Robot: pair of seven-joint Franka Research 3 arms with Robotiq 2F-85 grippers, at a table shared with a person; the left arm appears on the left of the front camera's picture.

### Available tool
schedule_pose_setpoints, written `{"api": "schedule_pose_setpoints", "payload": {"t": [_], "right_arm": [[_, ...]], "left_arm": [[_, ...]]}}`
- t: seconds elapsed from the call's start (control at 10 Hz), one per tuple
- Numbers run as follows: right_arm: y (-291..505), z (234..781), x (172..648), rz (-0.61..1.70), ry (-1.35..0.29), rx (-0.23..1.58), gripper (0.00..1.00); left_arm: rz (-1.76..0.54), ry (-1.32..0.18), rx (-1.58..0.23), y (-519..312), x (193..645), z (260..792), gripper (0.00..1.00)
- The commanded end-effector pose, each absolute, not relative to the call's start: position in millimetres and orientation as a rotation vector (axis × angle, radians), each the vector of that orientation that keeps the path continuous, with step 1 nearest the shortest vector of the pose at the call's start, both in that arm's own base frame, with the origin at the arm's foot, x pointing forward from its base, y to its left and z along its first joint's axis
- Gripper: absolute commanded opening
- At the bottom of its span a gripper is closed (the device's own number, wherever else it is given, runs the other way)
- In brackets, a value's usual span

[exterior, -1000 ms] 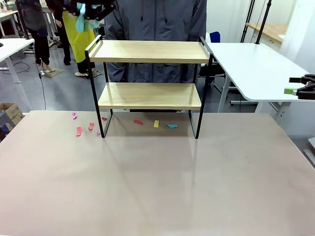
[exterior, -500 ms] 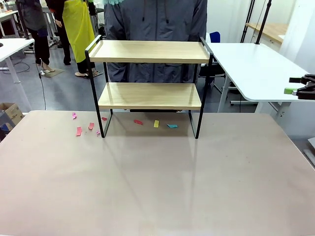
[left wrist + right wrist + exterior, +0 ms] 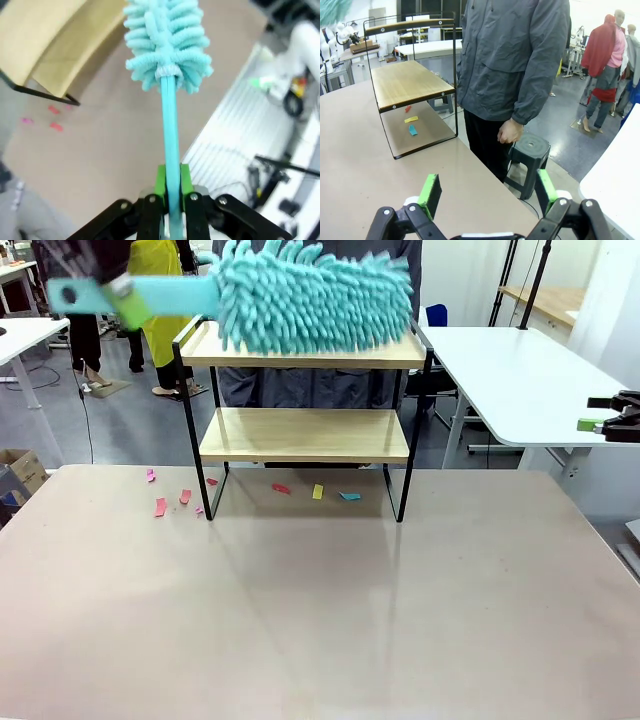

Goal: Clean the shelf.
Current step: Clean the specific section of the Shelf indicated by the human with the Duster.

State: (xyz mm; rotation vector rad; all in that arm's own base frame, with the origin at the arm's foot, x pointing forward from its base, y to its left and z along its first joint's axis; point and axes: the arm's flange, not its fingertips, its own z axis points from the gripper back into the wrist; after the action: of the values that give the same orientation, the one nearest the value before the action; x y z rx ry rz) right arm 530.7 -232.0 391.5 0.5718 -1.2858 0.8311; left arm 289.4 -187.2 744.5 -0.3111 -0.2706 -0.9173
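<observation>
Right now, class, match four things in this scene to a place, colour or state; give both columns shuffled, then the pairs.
1 duster
2 left gripper
3 right gripper
4 paper scraps

A open, empty
B on the table, under and beside the shelf
C teal, fluffy head
D shut on the duster's handle

Pairs: 1-C, 2-D, 3-A, 4-B

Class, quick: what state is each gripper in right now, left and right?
Left gripper: closed, holding the teal duster by its handle.
Right gripper: open, holding nothing.
</observation>
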Motion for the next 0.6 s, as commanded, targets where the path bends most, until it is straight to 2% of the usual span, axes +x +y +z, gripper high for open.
{"api": "schedule_pose_setpoints", "payload": {"t": [0.0,0.3,0.5], "right_arm": [[-230.3,396.9,532.5,0.822,-1.267,0.555,1.0],[-230.3,396.9,532.5,0.822,-1.267,0.555,1.0],[-230.3,396.9,532.5,0.822,-1.267,0.555,1.0]], "left_arm": [[-1.053,-0.248,-0.194,-181.5,283.6,746.4,0.13],[-1.203,-0.096,-0.047,-206.1,279.0,705.8,0.13],[-1.322,-0.006,0.01,-223.8,277.8,654.4,0.13]]}}
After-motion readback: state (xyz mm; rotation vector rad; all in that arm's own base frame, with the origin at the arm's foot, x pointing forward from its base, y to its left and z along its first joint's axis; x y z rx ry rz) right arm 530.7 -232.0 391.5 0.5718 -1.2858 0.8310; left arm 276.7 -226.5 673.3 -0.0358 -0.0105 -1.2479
